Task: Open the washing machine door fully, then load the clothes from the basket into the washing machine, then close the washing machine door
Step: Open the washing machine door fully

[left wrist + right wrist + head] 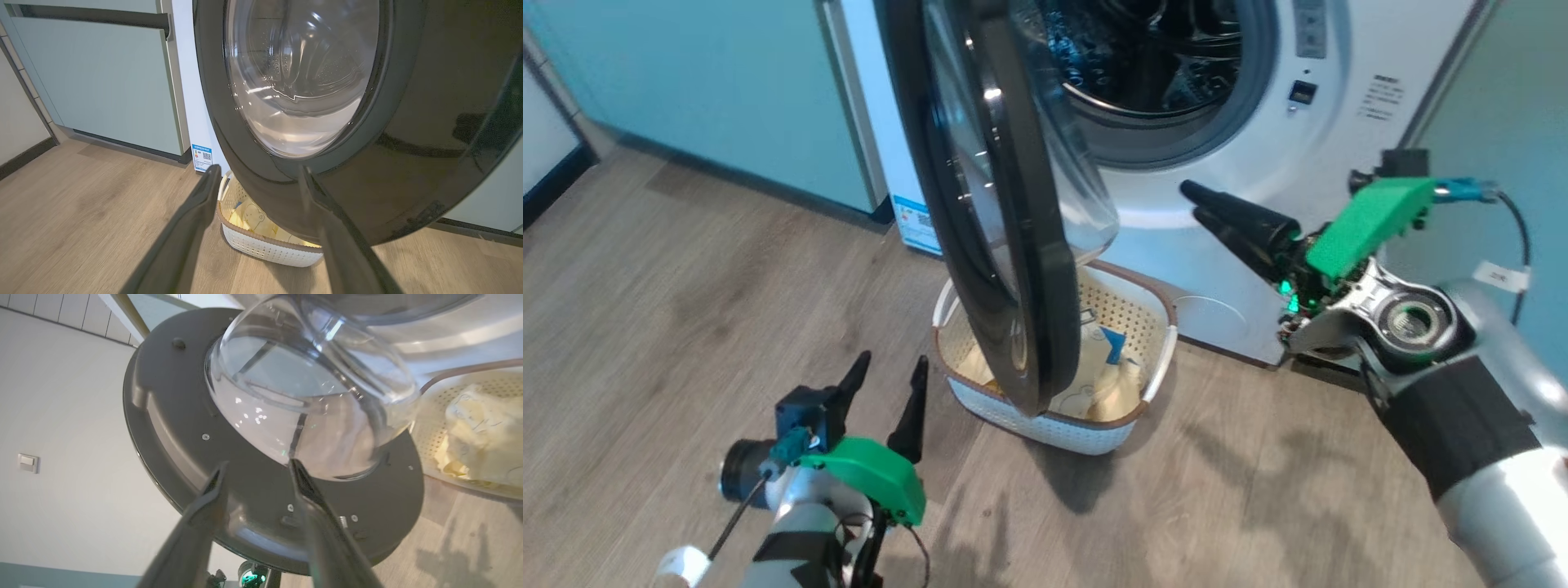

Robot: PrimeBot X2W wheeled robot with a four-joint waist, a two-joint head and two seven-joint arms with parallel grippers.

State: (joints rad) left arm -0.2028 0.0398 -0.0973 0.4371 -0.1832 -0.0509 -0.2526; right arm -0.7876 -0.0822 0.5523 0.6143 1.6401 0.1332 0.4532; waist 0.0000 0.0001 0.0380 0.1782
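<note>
The washing machine [1225, 245] stands at the back with its drum mouth uncovered. The washing machine door [1029, 278] is only about half open, so step 1 is, in my judgement, not finished. It hangs directly above the basket [1045, 429], which sits on the floor just in front of the machine. The clothes [1107, 384] lie inside the basket, partly hidden behind the door.

I see 2 risks:
- A reach for the clothes now could strike the door edge or the glass bowl, because the door covers much of the basket.
- A push on the bowl could slip, since the glass is round and smooth, and the free door might swing back.

The left gripper [891, 358] is low on the door's outer side, fingers spread wide and empty. A wide swing of the door may come against it. The right gripper [1191, 200] is on the inner side, fingers apart with nothing between them.

The door is round, so it has no long axis. Its plane stands upright, edge toward the head camera, and the bowl bulges toward the robot's right
</note>
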